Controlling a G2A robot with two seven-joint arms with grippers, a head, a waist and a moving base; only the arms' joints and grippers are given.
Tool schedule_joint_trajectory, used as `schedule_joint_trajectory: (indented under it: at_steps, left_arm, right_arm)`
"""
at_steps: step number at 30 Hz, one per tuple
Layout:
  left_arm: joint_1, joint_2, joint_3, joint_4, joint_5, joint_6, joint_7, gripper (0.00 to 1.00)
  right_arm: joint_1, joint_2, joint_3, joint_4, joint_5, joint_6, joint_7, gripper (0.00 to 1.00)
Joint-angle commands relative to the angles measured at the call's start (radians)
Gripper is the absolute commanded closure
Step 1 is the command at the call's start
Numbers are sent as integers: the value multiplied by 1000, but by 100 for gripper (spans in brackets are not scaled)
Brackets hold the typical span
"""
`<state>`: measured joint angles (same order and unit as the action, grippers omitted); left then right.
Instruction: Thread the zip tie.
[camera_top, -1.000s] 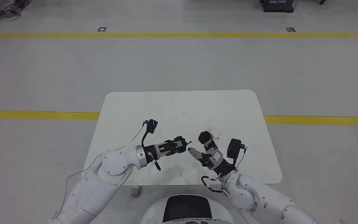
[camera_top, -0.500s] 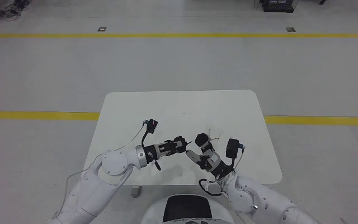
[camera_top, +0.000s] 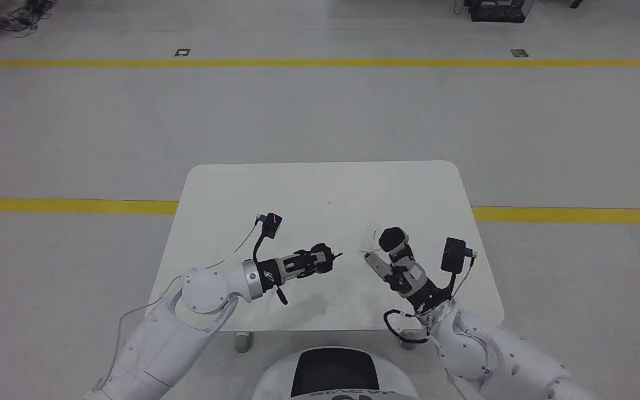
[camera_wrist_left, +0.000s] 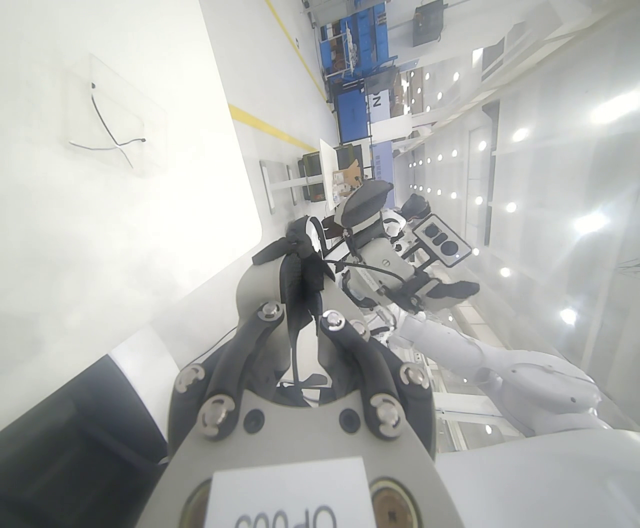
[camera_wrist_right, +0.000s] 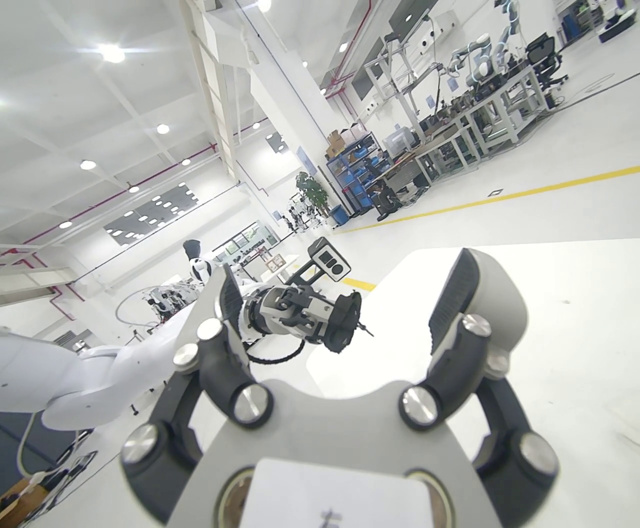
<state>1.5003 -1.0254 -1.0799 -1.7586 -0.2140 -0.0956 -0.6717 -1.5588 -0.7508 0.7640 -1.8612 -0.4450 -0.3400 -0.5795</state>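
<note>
**Left gripper holds tie, right gripper empty: threading not yet started**

The left gripper is pinched tight on the zip tie. Only a short dark tip pokes out past its pads, aimed at the right gripper. The right gripper is spread wide with nothing between its fingers. It sits just beside the left gripper, facing it but clearly apart. Both hang above the table. A clear sheet carrying a few spare ties lies on the table beyond the left gripper, on the right gripper's side.

I can't tell where the tie's head is. A thin dark strand runs back between the left gripper's fingers in the left wrist view, and it may be the rest of the strap.

Step, as I judge it: drawing the open right gripper up and away from the left one. Nothing is threaded yet.

Risks:
- Very little tie sticks out of the left gripper. If the right gripper closes slightly off line, it grabs air or flicks the tip sideways.
- The strap looks thin and floppy, so pushing it end-on could buckle it instead of feeding it.
- The two sets of fingers face each other at close range, and an overshoot means pad-to-pad contact that could knock the tie loose.
- If the right gripper drops low, it could snag the spare ties on the sheet.
</note>
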Motion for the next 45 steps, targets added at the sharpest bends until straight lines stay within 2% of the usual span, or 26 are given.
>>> schedule_joint_trajectory:
  at_steps: [1, 6, 11, 16, 20, 24, 31, 45]
  left_arm:
    - [0, 0, 0, 0, 0, 0, 0, 100]
    - [0, 0, 0, 0, 0, 0, 0, 100]
    - [0, 0, 0, 0, 0, 0, 0, 100]
    - [0, 0, 0, 0, 0, 0, 0, 100]
    - [0, 0, 0, 0, 0, 0, 0, 100]
    - [0, 0, 0, 0, 0, 0, 0, 100]
    - [0, 0, 0, 0, 0, 0, 0, 100]
    - [0, 0, 0, 0, 0, 0, 0, 100]
  right_arm:
    - [-15, 31, 29, -8, 34, 0, -1, 0]
    - [-25, 85, 57, -36, 125, 0, 59, 0]
    - [-2, 119, 69, -72, 281, 0, 162, 0]
    - [16, 126, 86, -86, 424, 0, 292, 0]
    - [19, 117, 113, -78, 514, 0, 398, 0]
    - [11, 95, 152, -66, 590, 0, 506, 0]
    - [-19, 35, 241, -39, 695, 0, 724, 0]
    - [-92, -143, 463, 40, 858, 0, 1167, 0]
